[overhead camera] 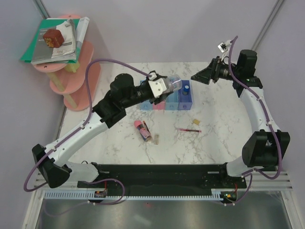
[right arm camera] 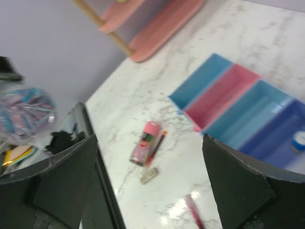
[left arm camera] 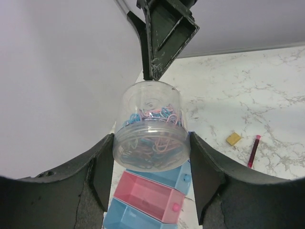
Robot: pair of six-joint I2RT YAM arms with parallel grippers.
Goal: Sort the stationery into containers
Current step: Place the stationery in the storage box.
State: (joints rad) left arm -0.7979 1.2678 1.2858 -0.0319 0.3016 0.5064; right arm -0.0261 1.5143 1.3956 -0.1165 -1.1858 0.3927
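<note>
- Clamped in the left gripper (overhead camera: 171,86): a clear round plastic tub of pink and blue paper clips (left arm camera: 151,126); black fingers (left arm camera: 102,171) pressed against its two sides; tub held in the air, tilted, above the row of four joined rectangular plastic trays (overhead camera: 159,106), coloured light blue, pink, light blue, darker blue.
- At 2 o'clock of the trays, off the table: the right gripper (overhead camera: 194,77); jaws spread wide, nothing between them.
- Standing in the darker blue tray: a grey cylinder with a blue cap (overhead camera: 186,88).
- On the white marbled table (overhead camera: 224,143), at 7 o'clock of the trays: a dark tube with a pink cap (overhead camera: 142,130), lying flat; just beside its foot, a small tan block (overhead camera: 155,140).
- At 5 o'clock of the trays: a second tan block (overhead camera: 195,122); just below it, a thin red pen (overhead camera: 188,130), lying flat.
</note>
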